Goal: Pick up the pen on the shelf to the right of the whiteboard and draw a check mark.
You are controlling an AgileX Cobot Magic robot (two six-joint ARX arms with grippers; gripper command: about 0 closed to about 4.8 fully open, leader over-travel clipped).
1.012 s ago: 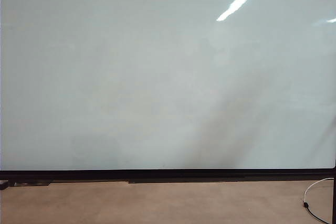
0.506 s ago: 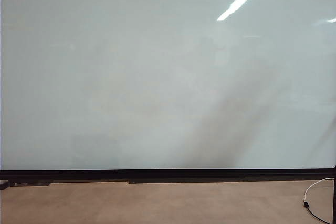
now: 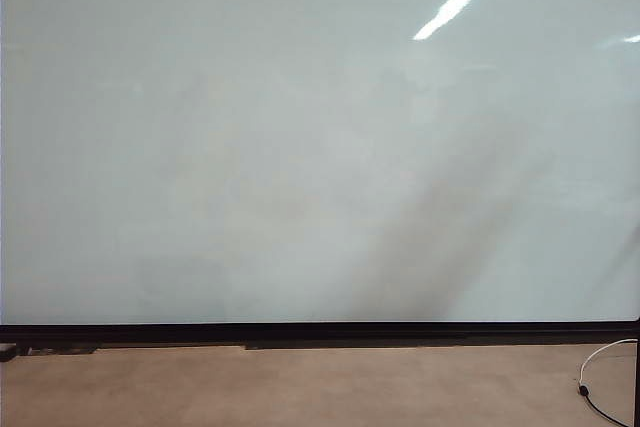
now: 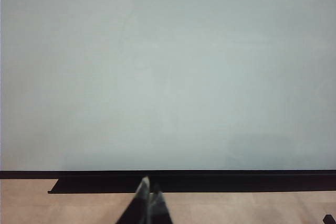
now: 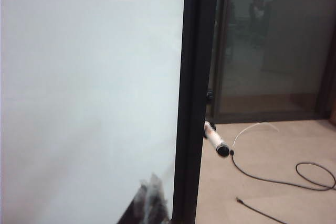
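Two black two-finger grippers, left gripper (image 4: 148, 203) and right gripper (image 5: 152, 198), both pressed together, empty, before the large glossy pale whiteboard (image 3: 300, 147). Step: start, board unmarked. Next: right gripper must open and reach the slim white black-tipped pen (image 5: 216, 140) beyond the board's edge.

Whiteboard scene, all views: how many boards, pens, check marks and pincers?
whiteboard: 1
pen, past the board's right edge: 1
check mark: 0
pincers, shut, low before the board: 2 (left pincer, right pincer)
Total: 4

Even, bright lighting is noted; streak glare and soft diagonal shadows are seen on the whiteboard (image 3: 250, 147); focus is slightly soft.
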